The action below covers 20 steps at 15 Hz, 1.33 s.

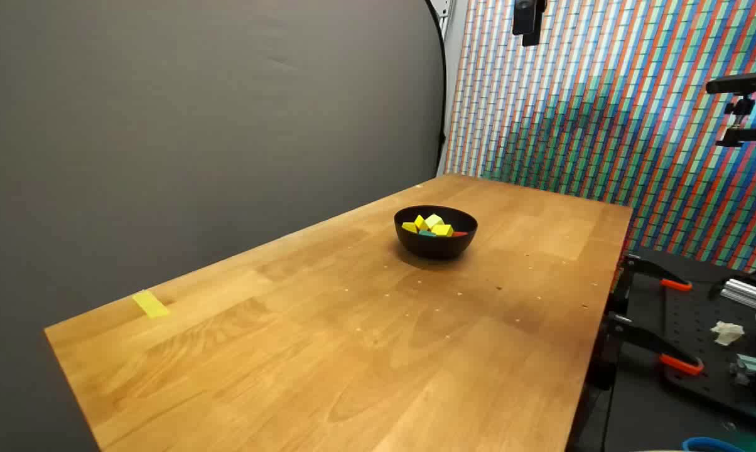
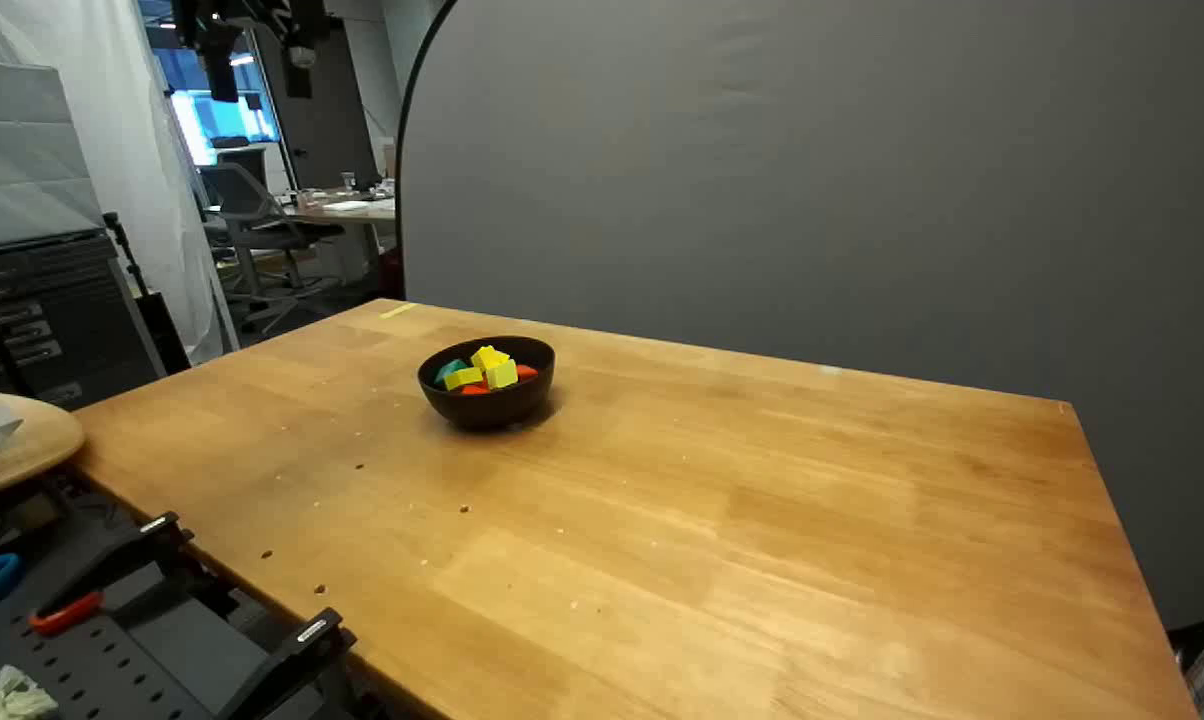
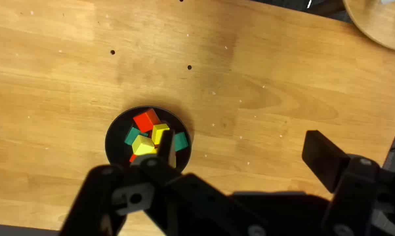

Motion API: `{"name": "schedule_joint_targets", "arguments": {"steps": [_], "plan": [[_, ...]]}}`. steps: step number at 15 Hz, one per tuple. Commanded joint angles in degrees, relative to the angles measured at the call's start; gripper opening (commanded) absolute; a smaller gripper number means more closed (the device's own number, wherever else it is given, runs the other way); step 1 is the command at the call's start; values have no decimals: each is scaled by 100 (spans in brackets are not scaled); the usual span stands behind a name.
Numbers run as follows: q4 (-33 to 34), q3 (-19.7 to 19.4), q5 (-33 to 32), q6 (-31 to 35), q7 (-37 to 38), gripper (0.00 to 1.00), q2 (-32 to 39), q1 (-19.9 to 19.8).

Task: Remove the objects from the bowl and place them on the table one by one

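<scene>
In the wrist view, can see the tool (image 3: 241, 152) released, with fingers (image 3: 323, 160) spread wide and counter (image 3: 250, 108) showing through the gap. At the top edge of both exterior views, can make out a dark, cut-off shape, probably this same tool hanging high over the counter. Beneath the finger at the left of the wrist view, find the bowl (image 3: 115, 141), partly covered by that finger and so off to one side of the gap. Inside the bowl, find the blocks (image 3: 143, 145) heaped together: a red block (image 3: 145, 120) toward the top of the wrist view, a yellow block (image 3: 158, 132) just below, a green block (image 3: 181, 141) just right of that finger, and more green, yellow and red near the middle. Cannot tell the full count, with part of the pile hidden. In both exterior views, see the bowl upright on the counter, with yellow blocks topmost. Farther out, see the yellow tape strip (image 1: 151, 304) lying flat near a counter corner, well apart from the bowl. In both exterior views, see a grey backdrop (image 2: 762, 180); in an exterior view, a striped wall (image 1: 566, 113). In an exterior view, note an office chair (image 2: 237, 195) and, by the counter, a round wooden board (image 2: 52, 440).
</scene>
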Motion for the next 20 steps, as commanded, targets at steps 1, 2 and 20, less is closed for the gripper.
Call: {"name": "schedule_joint_targets", "arguments": {"steps": [1,2,20], "plan": [[27,23,6,-13,-4,100,3,-24],[2,55,-69,220,183,100,49,-72],[1104,-515,-1556,3099,967,100,4236,-150]]}}
